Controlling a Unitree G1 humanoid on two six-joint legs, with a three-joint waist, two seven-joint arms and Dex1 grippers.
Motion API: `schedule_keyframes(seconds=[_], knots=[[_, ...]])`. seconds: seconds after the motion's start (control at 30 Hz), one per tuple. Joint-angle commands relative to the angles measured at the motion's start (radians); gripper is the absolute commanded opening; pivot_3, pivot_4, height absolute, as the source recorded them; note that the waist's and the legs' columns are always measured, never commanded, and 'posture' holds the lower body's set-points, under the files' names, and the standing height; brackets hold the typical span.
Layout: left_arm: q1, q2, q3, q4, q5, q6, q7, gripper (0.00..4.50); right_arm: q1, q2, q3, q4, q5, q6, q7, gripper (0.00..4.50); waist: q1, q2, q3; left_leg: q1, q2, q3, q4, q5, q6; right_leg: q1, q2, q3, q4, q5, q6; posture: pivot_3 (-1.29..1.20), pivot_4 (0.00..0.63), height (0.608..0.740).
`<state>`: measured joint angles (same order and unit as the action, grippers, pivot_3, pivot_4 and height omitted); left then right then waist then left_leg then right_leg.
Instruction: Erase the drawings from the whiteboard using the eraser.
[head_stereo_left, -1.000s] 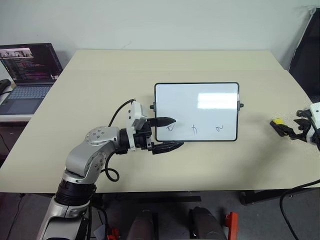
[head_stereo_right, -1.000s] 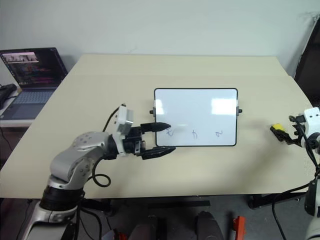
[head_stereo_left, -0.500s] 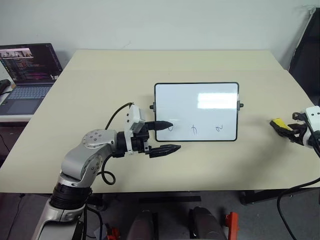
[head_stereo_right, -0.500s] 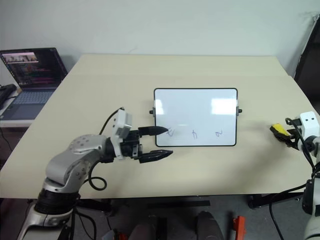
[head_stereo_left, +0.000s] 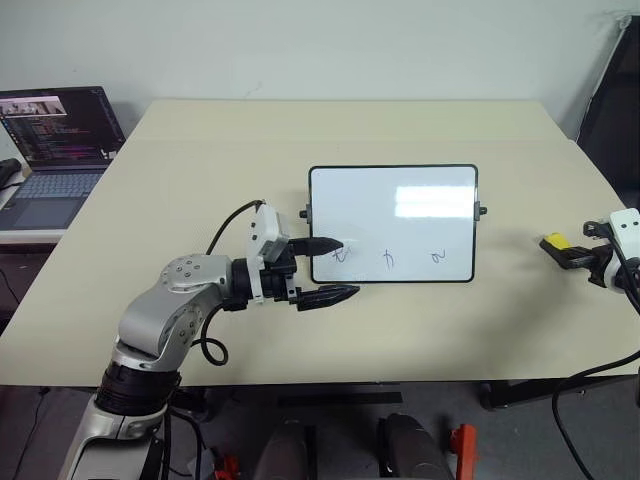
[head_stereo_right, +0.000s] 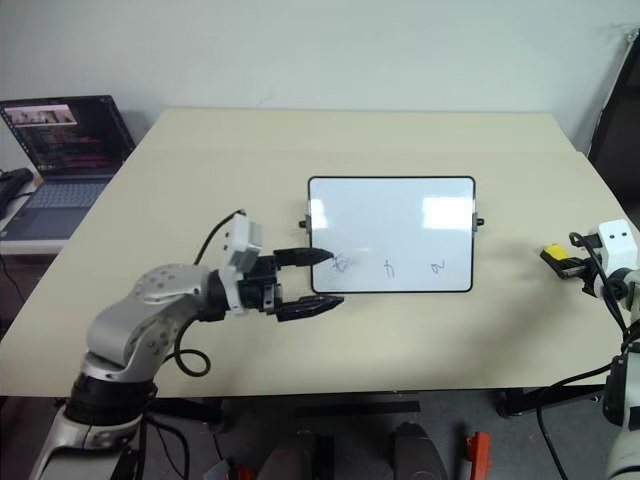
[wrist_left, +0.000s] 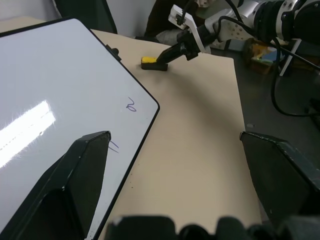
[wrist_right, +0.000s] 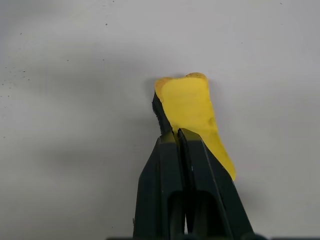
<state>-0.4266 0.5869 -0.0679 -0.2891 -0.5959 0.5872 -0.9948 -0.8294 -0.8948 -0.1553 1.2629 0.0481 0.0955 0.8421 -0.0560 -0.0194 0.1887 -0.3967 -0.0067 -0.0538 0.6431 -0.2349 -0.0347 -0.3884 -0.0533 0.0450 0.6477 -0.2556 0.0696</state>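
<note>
- Eraser (wrist_right: 192, 117): a small yellow block with a dark lower edge. It lies on the table (head_stereo_left: 200, 170) at the tips of the right pincer (wrist_right: 179, 132) and reaches out beyond them, away from the wrist.
- Right pincer: both black fingers are pressed together, with only a hairline between them. The tips lie over the near end of the eraser, towards its dark edge, and most of the yellow face shows to one side of the fingers. Whether the tips pinch any part of the block cannot be told.
- Whiteboard (head_stereo_left: 393, 190): stands on the table, well apart from the right pincer and on that pincer's left. Its left end sits directly at the tips of the left pincer (head_stereo_left: 346, 268).
- Drawings (head_stereo_left: 389, 258): three small dark scribbles in a row along the lower edge of the whiteboard. The first sits just past the upper fingertip of the left pincer. The other two follow in line, farther from it, towards the right pincer.
- Left pincer: spread wide, holding nothing, and pointing level across the table towards the right. The upper finger reaches over the lower left corner of the whiteboard. The lower finger hangs over bare table just in front of the board's lower edge.
- Laptop (head_stereo_left: 55, 140): open, screen lit, on a separate surface far behind and to the left of the left pincer.
</note>
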Motion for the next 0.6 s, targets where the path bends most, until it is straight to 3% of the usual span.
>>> schedule_keyframes(seconds=[0.03,0.07,0.17,0.5,0.6], knots=[[-0.019,0.002,0.026,-0.016,-0.014,-0.01,-0.001,4.5,0.006,-0.012,-0.011,-0.024,0.006,-0.008,0.022,0.06,0.0,0.0,0.0,0.0,0.0,0.0,0.0,0.0,0.0,0.0,0.0,0.0,0.0,0.0,0.0,0.0,0.15,0.74],[-0.019,0.001,0.025,-0.015,-0.014,-0.012,-0.002,4.5,0.006,-0.016,-0.018,-0.028,0.014,-0.006,0.034,0.06,0.0,0.0,0.0,0.0,0.0,0.0,0.0,0.0,0.0,0.0,0.0,0.0,0.0,0.0,0.0,0.0,0.15,0.74],[-0.019,0.002,0.026,-0.009,-0.013,-0.015,-0.004,4.5,-0.006,-0.04,-0.054,-0.03,0.042,-0.001,0.022,0.61,0.0,0.0,0.0,0.0,0.0,0.0,0.0,0.0,0.0,0.0,0.0,0.0,0.0,0.0,0.0,0.0,0.15,0.74],[-0.026,0.003,0.027,0.005,-0.01,-0.021,-0.007,4.5,-0.037,-0.041,-0.085,0.001,0.042,0.017,-0.083,4.09,0.0,0.0,0.0,0.0,0.0,0.0,0.0,0.0,0.0,0.0,0.0,0.0,0.0,0.0,0.0,0.0,0.15,0.74],[-0.023,0.012,0.034,-0.001,-0.011,-0.018,-0.005,4.5,-0.04,-0.024,-0.067,0.01,0.032,0.043,-0.061,4.09,-0.001,0.0,0.0,0.0,0.0,0.0,0.0,0.0,0.0,0.0,0.0,0.0,0.0,0.0,0.0,0.0,0.15,0.74]])
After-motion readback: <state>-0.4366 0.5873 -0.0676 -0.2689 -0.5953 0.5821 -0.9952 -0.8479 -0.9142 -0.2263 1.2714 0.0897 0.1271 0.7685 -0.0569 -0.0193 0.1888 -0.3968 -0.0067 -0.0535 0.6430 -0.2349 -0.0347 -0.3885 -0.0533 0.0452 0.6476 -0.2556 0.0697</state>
